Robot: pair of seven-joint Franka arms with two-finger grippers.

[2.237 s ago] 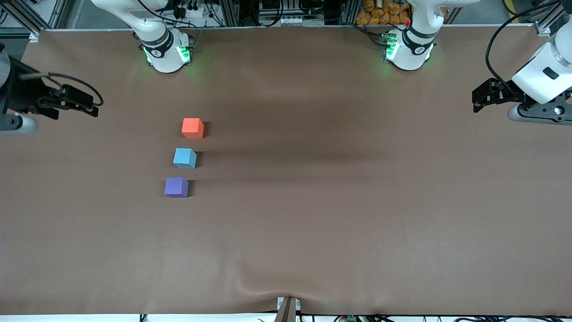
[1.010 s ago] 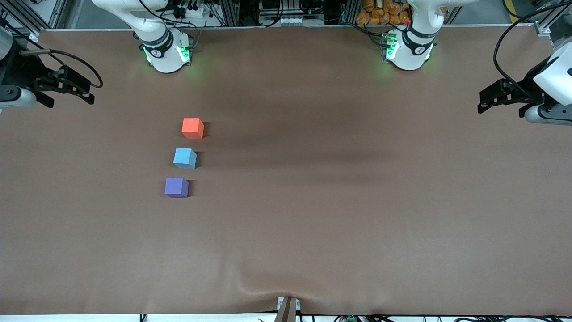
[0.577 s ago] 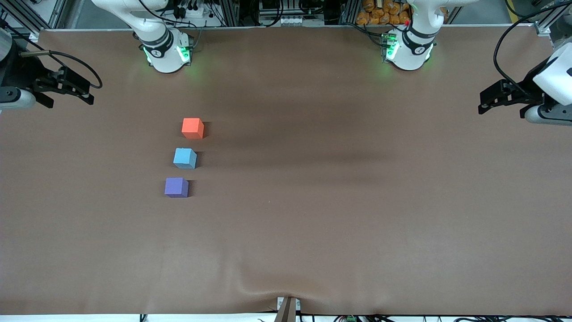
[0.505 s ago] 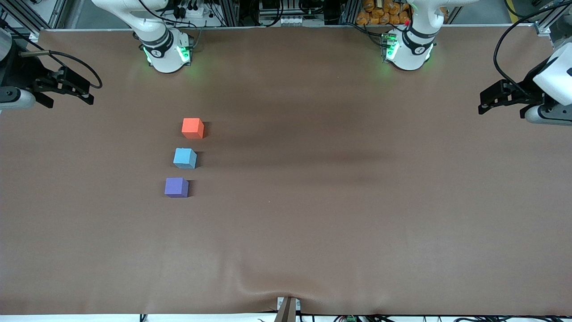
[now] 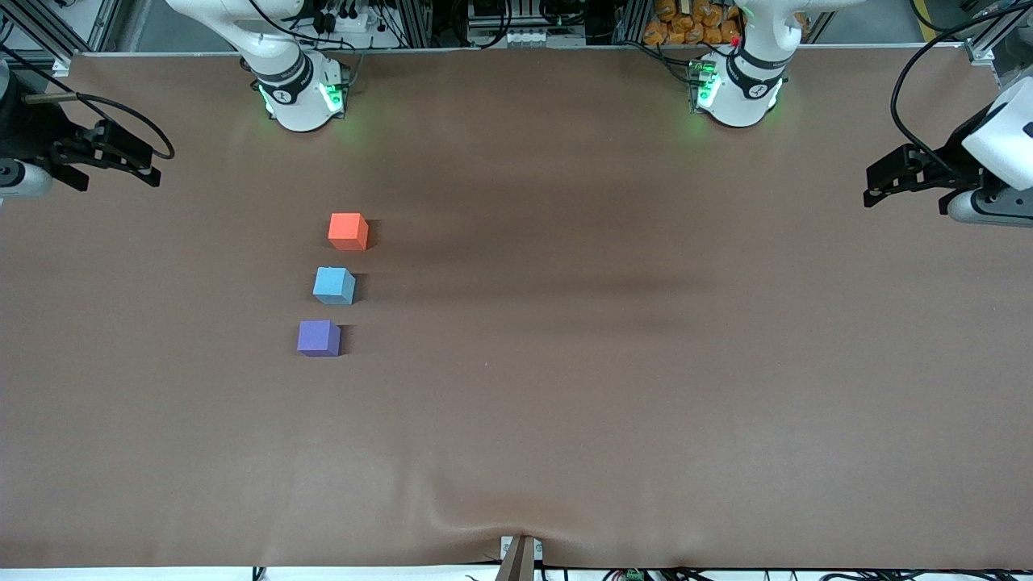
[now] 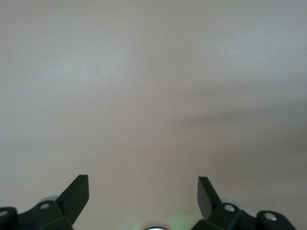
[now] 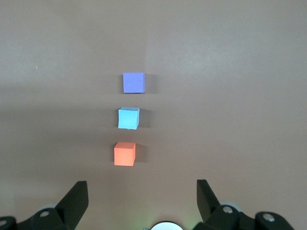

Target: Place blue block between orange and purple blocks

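The blue block [image 5: 334, 285] sat on the desk [image 5: 613, 379] between the orange block [image 5: 349, 231] and the purple block [image 5: 319, 337], apart from both, unmoved since earlier. The right tool [image 5: 121, 152] had drawn slightly farther toward the desk's edge at its arm's end, fingers spread and empty. The left tool [image 5: 888, 179] hung spread and empty over its own end, unchanged.

Right tool [image 5: 121, 153] seems partly cut off.
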